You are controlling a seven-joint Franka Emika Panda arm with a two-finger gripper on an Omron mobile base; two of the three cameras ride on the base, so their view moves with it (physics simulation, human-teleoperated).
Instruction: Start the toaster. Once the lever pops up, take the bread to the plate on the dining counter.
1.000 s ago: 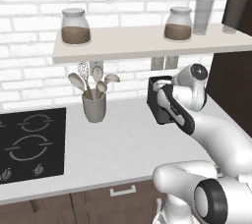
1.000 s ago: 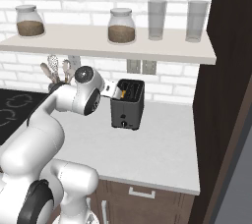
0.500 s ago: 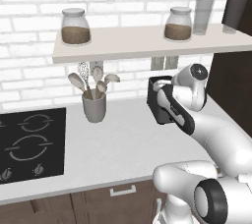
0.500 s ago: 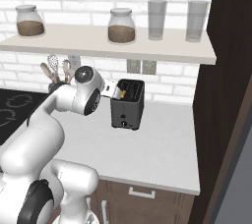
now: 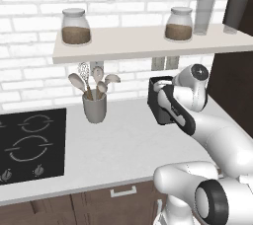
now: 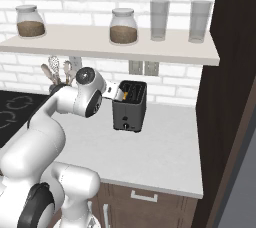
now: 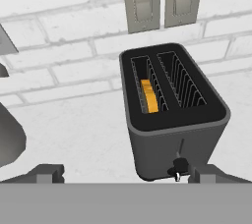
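Observation:
The dark toaster (image 7: 172, 134) stands on the white worktop against the brick wall, below two wall sockets. A golden slice of bread (image 7: 149, 95) sits low in its left slot; the right slot is empty. A small lever knob (image 7: 179, 166) shows low on the toaster's front face. My gripper (image 7: 129, 175) is open, hovering in front of and above the toaster, its fingertips (image 7: 47, 173) spread wider than the toaster body and touching nothing. From the right base the toaster (image 6: 129, 108) stands just right of my hand (image 6: 114, 91). The plate and the dining counter are out of view.
A grey utensil cup (image 5: 94, 106) with spoons stands left of the toaster (image 5: 153, 103), and a black hob (image 5: 29, 142) lies further left. A shelf (image 6: 110, 47) with jars and glasses hangs overhead. A tall dark cabinet (image 6: 230, 97) bounds the worktop on the right.

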